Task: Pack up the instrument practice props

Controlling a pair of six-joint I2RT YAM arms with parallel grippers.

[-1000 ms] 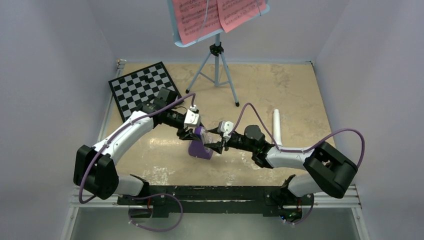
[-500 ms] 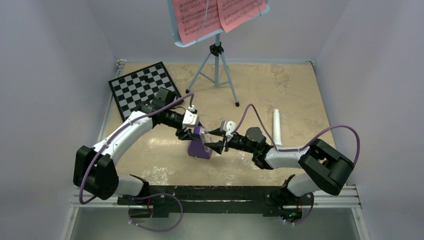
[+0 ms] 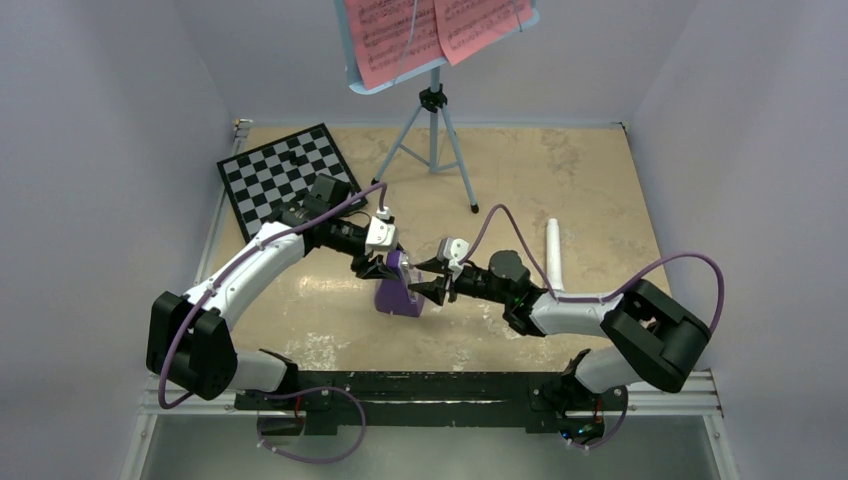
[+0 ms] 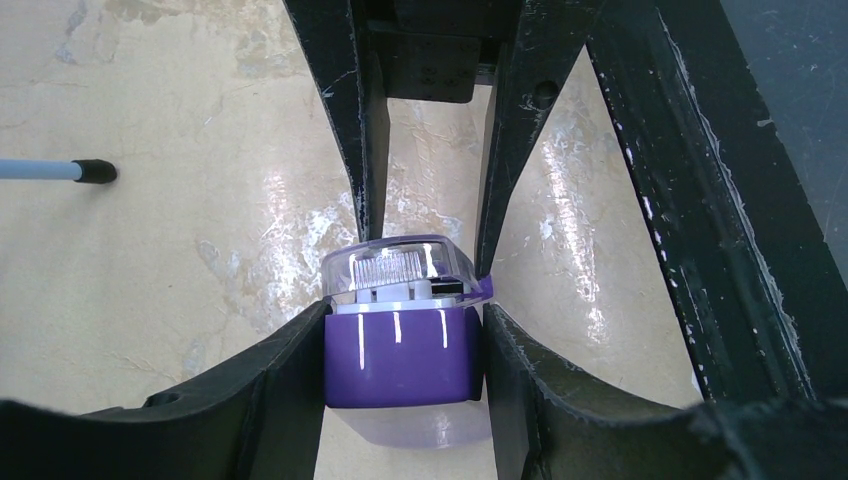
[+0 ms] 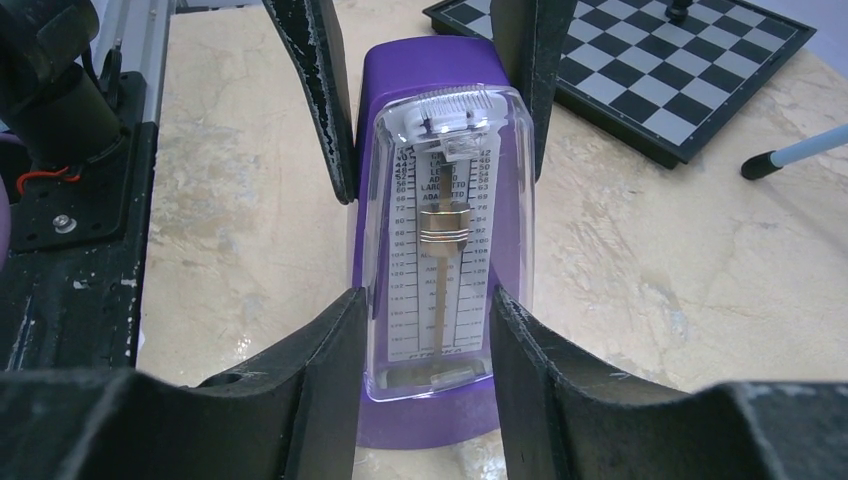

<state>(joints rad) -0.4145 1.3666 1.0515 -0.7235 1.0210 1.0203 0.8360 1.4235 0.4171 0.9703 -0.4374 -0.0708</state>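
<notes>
The purple metronome [image 3: 400,296] with its clear cover stands mid-table. My left gripper [image 3: 384,268] is shut on its purple body [image 4: 400,360] from the back. My right gripper [image 3: 424,279] faces it from the front, its fingers pressed on both sides of the clear cover [image 5: 445,250]. The light-blue music stand [image 3: 433,120] with the pink sheet-music pages [image 3: 430,30] stands at the back. The white recorder [image 3: 553,255] lies on the table to the right, beside my right arm.
A black-and-white chessboard [image 3: 285,175] lies at the back left, also in the right wrist view [image 5: 640,60]. A tripod foot [image 4: 95,171] rests on the beige tabletop behind the metronome. Grey walls close in three sides.
The clear cover, tilted between the grippers a second ago, now sits flat on the metronome's front. My right gripper has closed somewhat without moving. The left arm has barely moved.
</notes>
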